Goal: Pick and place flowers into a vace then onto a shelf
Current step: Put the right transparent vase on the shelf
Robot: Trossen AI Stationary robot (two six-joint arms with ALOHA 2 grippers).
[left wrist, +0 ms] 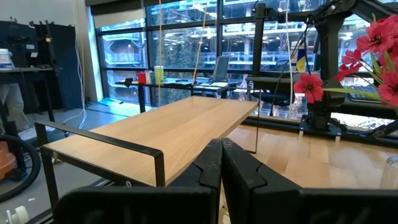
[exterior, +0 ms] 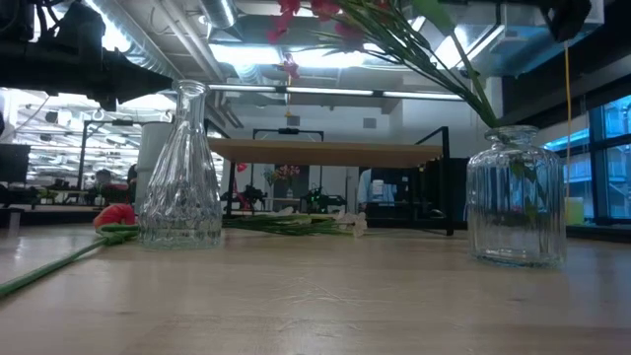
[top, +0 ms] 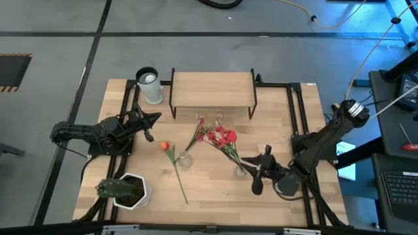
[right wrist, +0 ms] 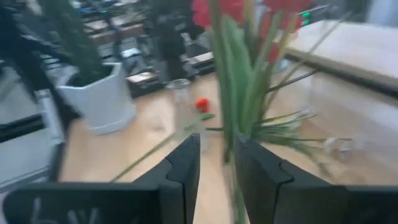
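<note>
A bunch of red flowers (top: 222, 137) stands in a ribbed glass vase (top: 240, 171), its stems leaning toward the shelf; the low view shows the vase (exterior: 515, 197) too. An orange-red tulip (top: 164, 146) lies flat on the table beside a narrow-necked glass vase (top: 185, 158). A white-flowered sprig (exterior: 296, 225) lies on the table before the shelf (top: 212, 91). My right gripper (top: 253, 172) is open just right of the ribbed vase, with the bunch's stems (right wrist: 236, 106) in front of its fingers. My left gripper (top: 151, 127) is shut, hovering near the shelf's left end. My right gripper (right wrist: 216, 165) has green stems (right wrist: 233, 186) running down into the gap between its two fingers. The picture is blurred there, and I cannot tell whether either finger touches them. The bunch stands tilted in the ribbed vase.
A spiky green plant in a white pot (top: 127, 190) sits at the near left corner. A white cup (top: 150, 85) stands left of the shelf. A black metal frame (top: 297, 117) borders the tabletop. Bare wood lies between the two vases and the near edge.
</note>
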